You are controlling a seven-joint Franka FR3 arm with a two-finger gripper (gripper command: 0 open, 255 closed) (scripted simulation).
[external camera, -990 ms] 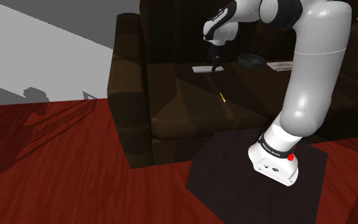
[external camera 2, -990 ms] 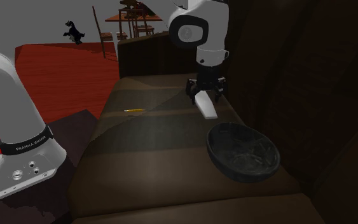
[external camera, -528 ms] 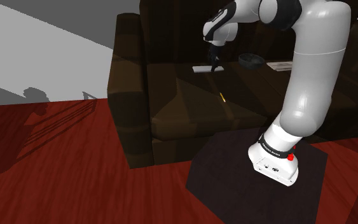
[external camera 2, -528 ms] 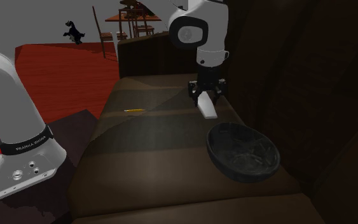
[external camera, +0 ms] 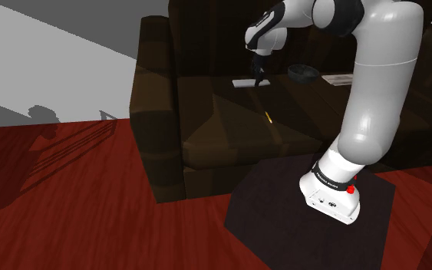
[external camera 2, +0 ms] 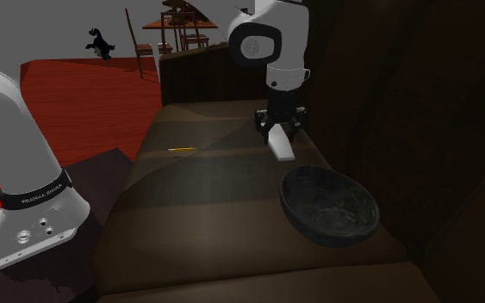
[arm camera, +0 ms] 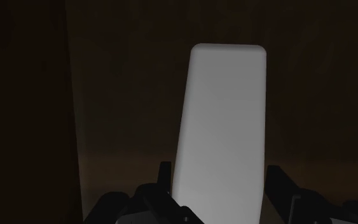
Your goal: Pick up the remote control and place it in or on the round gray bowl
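From the shoulder view: finds the gripper (external camera: 258, 75) pointing down onto the seat of a dark brown sofa (external camera: 206, 134), at the near end of the white remote control (external camera: 245, 83). Puts the remote control flat on the cushion, the dark round bowl (external camera: 302, 74) near it toward this view's right, apart from it. Shows a small yellow stick (external camera: 268, 117) lower on the seat, well apart from both.

From the second exterior view: sets the gripper (external camera 2: 277, 129) straight down over the far end of the remote control (external camera 2: 282, 150). Places the near end just beside the rim of the bowl (external camera 2: 329, 205), not quite touching. Leaves the yellow stick (external camera 2: 180, 150) off toward this view's left.

From the wrist view: has the two black fingers (arm camera: 165, 176) flanking the remote control (arm camera: 220, 121) at its long edges, seemingly pinching it, though dim light blurs the contact.
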